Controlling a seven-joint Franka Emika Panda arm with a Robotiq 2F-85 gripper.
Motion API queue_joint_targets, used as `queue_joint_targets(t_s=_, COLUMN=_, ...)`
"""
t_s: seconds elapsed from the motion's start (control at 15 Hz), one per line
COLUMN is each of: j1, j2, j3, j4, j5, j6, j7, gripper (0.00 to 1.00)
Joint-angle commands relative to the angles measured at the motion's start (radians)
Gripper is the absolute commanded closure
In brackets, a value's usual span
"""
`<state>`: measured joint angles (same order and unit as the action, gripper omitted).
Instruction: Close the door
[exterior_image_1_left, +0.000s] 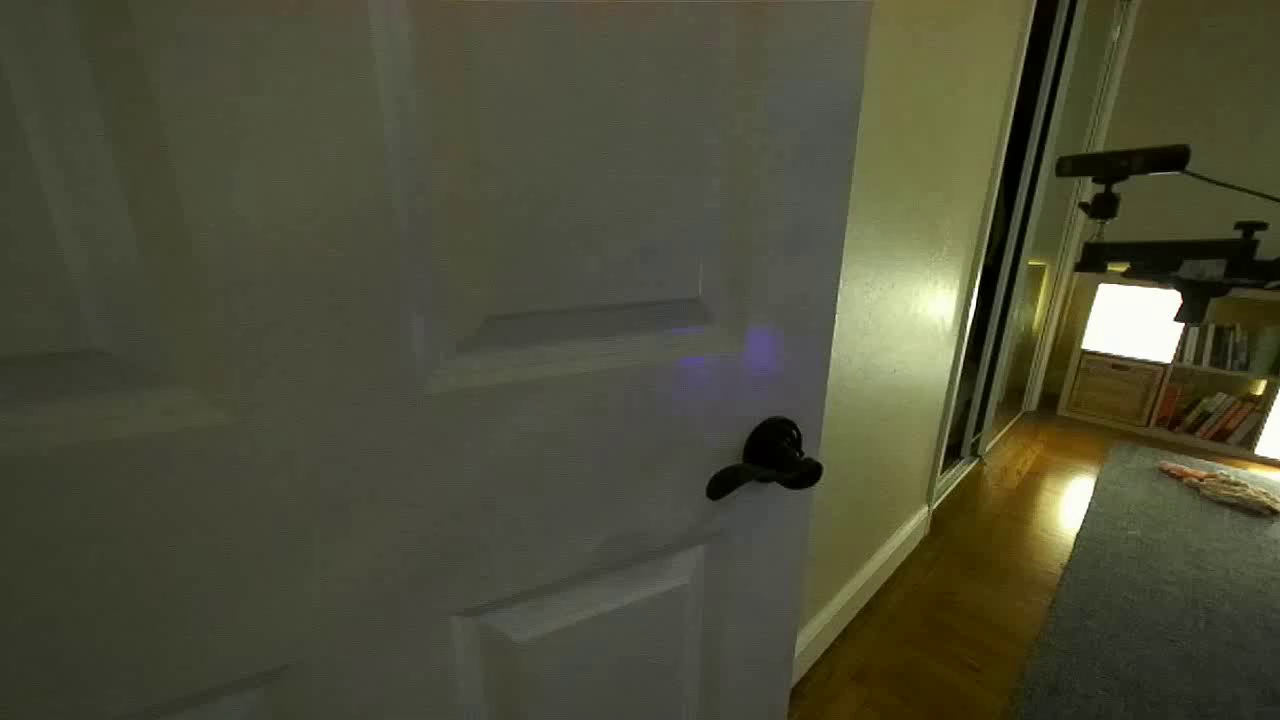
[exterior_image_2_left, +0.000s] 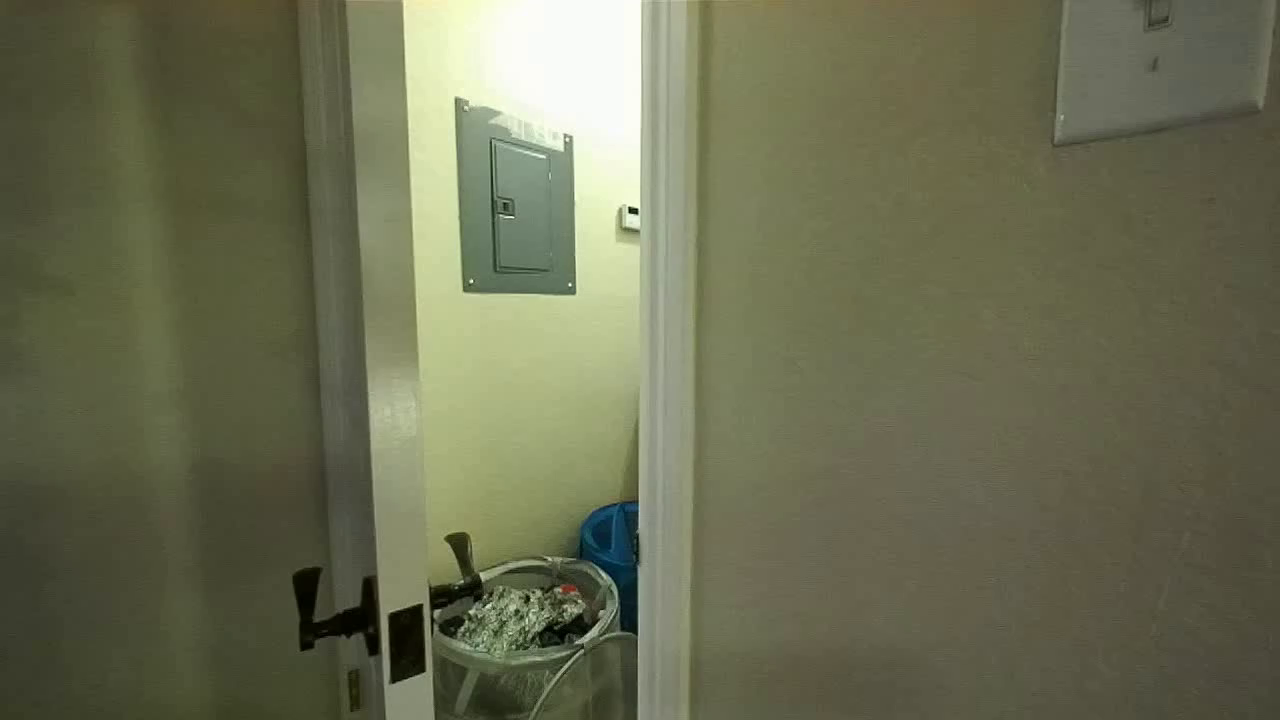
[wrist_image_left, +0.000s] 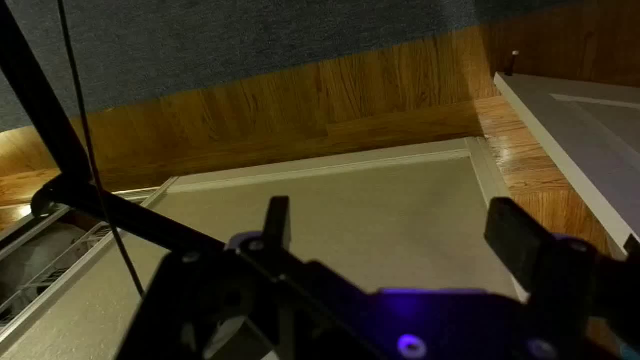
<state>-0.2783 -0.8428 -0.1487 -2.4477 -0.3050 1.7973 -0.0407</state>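
Note:
The white panelled door (exterior_image_1_left: 580, 460) fills most of an exterior view, with its black lever handle (exterior_image_1_left: 772, 462) near its free edge. In an exterior view the door is seen edge-on (exterior_image_2_left: 385, 330), standing ajar with a gap between it and the white door frame (exterior_image_2_left: 668, 360). Handles show on both its sides. In the wrist view the door (wrist_image_left: 585, 150) stands angled out at the right, apart from the frame. My gripper (wrist_image_left: 390, 215) is open and empty, in front of the wall to the left of the door. It touches nothing visible and is out of both exterior views.
A black camera mount (exterior_image_1_left: 1125, 162) stands at the right, beyond the wall. A dark-framed sliding door (exterior_image_1_left: 1015, 240) and a grey rug (exterior_image_1_left: 1150, 600) lie farther back. A black bar (wrist_image_left: 145, 220) and cable cross the wrist view. A bin (exterior_image_2_left: 530, 650) stands beyond the doorway.

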Motion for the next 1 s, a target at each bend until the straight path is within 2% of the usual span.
queue_joint_targets(t_s=0.0, j1=0.019, j2=-0.001, j3=-0.011, j4=0.004, j5=-0.010, j6=-0.007, j7=0.010, gripper=0.00)
queue_joint_targets(t_s=0.33, j1=0.028, j2=0.009, j3=-0.011, j4=0.003, j5=0.001, j6=0.002, j7=0.012, gripper=0.00)
queue_joint_targets(t_s=0.47, j1=0.038, j2=0.039, j3=0.010, j4=0.002, j5=0.004, j6=0.009, j7=0.036, gripper=0.00)
queue_joint_targets(t_s=0.93, j1=0.152, j2=0.154, j3=0.072, j4=-0.006, j5=0.136, j6=0.073, j7=0.065, gripper=0.00)
